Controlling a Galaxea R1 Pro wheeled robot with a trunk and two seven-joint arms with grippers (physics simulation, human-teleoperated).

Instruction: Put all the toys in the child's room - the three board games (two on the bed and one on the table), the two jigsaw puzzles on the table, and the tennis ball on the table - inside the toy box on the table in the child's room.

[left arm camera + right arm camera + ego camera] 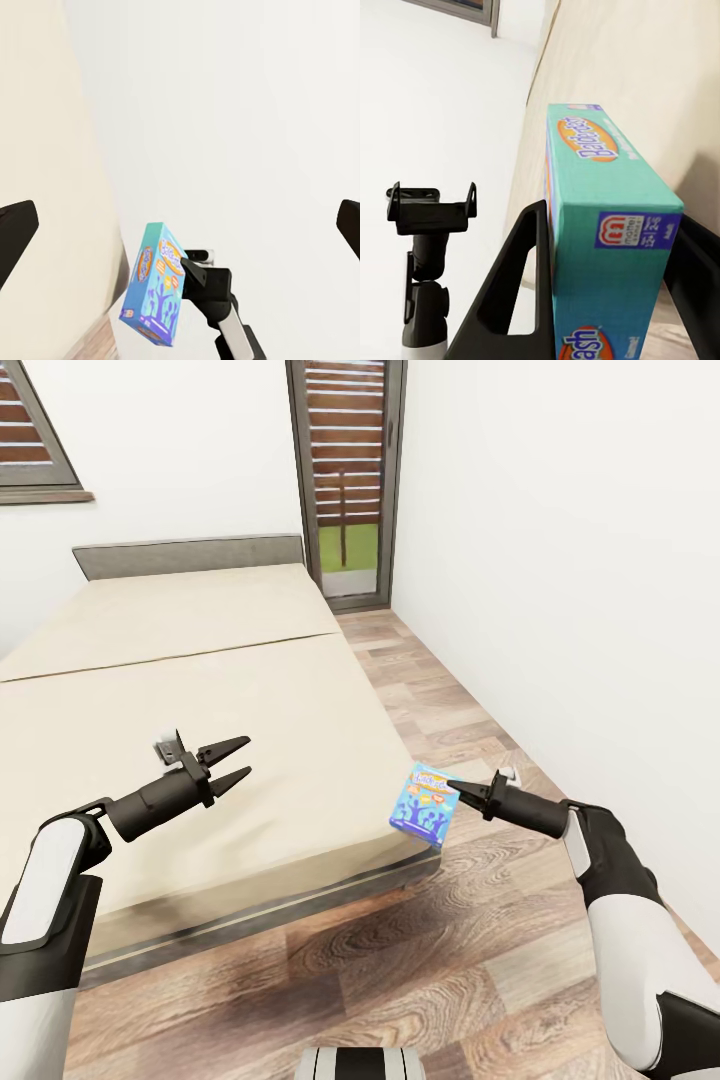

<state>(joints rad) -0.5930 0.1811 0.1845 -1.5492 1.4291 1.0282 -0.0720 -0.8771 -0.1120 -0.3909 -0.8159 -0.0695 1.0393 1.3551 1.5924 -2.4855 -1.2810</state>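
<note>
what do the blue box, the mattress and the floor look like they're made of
Blue box, held in the right gripper: looks like printed card with a smooth finish, going by its sharp folded edges and cartoon print. Mattress: plain beige, matte, probably fabric, though no weave shows. Floor: wood planks or wood-look laminate, with visible grain and seams.

Wood-plank floor [450,960] runs along the right side and the foot of the room. A dark-framed slatted door [345,480] stands in the far corner, green visible through its lower pane. A slatted window [35,435] is set in the far white wall [580,560].
</note>
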